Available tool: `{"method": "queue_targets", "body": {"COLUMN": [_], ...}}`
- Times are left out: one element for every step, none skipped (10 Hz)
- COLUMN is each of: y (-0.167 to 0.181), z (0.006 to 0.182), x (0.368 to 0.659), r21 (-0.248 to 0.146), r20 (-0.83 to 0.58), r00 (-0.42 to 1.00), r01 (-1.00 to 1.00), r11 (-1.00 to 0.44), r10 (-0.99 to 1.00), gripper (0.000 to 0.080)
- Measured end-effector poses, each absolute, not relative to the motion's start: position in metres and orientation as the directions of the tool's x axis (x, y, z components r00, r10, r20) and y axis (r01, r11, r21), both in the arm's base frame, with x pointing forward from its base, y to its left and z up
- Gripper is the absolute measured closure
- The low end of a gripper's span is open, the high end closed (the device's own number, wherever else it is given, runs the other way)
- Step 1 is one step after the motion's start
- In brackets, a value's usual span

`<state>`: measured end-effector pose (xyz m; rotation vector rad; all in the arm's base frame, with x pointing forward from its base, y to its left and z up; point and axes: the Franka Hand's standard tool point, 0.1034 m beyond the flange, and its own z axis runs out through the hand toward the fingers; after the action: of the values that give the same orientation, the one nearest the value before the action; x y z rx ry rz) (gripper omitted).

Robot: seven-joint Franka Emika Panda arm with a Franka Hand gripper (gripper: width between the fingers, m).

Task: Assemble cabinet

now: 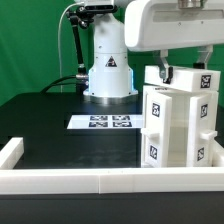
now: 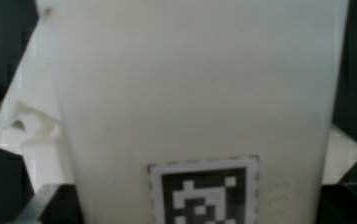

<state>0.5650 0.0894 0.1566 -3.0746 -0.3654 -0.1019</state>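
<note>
A: Where is the cabinet now?

B: It stands upright on the black table, at the exterior view's right, just behind the low white border wall. It is a white box body with two white doors with handles at its front.

A: Is there any writing or brand on it?

B: No letters that I can read. I see only square black-and-white marker tags: one on the top right corner, some on the doors, one low at the side. Their patterns differ from one another.

A: And the gripper?

B: It comes down from the white wrist housing onto a separate white piece on top of the cabinet. Two dark fingers show there and seem to touch the piece. The jaws are closed on it.

A: Does the wrist view help?

B: Little. A white panel fills it, with one tag near the edge, blurred.

A: What else is on the table?

B: The marker board lies flat before the white robot base, right next to the cabinet in the exterior view.
</note>
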Motion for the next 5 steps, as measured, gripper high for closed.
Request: {"method": "queue_targets", "body": {"y": [0.0898, 0.0899, 0.0904, 0.0909, 0.0905], "z": [0.1571, 0.1573, 0.1578, 0.1582, 0.1578], "x": [0.5658, 0.5662, 0.5671, 0.5685, 0.5699], "r21": [-0.042, -0.049, -0.054, -0.064, -0.073], "r20": [0.07, 0.067, 0.068, 0.071, 0.079], "r00": [0.989, 0.997, 0.997, 0.986, 0.971], "r01": [0.135, 0.035, -0.041, -0.148, -0.219], "r11": [-0.99, -0.998, -0.998, -0.987, -0.973], "r10": [0.132, 0.032, -0.045, -0.152, -0.224], "gripper": [0.0236, 0.0236, 0.0236, 0.0236, 0.0236]}}
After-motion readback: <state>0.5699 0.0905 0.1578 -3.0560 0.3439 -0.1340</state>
